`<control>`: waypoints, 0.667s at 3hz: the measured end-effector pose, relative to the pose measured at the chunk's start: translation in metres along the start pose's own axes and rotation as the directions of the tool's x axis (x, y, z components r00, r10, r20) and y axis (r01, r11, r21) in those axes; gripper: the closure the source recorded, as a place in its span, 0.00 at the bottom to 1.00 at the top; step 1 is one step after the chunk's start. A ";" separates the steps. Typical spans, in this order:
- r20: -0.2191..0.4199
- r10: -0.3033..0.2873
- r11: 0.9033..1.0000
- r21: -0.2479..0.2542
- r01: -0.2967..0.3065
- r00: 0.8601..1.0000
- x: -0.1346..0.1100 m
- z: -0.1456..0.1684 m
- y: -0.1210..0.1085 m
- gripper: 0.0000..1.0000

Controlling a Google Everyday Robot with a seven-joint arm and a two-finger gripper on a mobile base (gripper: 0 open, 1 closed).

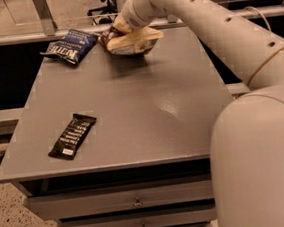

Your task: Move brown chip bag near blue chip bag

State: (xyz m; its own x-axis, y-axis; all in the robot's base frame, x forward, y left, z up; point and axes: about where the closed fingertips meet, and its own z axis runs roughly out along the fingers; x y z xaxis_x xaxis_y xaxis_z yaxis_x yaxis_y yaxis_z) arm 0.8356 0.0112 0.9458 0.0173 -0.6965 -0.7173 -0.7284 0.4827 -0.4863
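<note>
The brown bag (134,42) is gripped near its dark end by the pincer (119,28), above the counter's (132,111) far edge, just beside the blue bag (70,46). It is judged light, puffy and easily crushed, so a gentle hold at the crimped seam is favoured.

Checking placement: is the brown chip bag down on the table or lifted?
Lifted, apparently: claw holds brown chip bag tilted above far edge of table, shadow beneath.
</note>
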 end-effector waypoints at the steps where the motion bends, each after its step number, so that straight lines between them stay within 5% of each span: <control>1: -0.018 0.015 0.999 0.031 -0.014 1.000 -0.001 0.033 -0.013 1.00; 2: -0.001 0.037 0.999 0.027 -0.037 0.999 -0.009 0.049 -0.011 1.00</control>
State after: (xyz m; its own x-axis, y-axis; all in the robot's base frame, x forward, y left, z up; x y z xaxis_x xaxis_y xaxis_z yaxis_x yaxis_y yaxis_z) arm 0.8771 0.0380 0.9327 -0.0107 -0.6789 -0.7341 -0.7094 0.5226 -0.4729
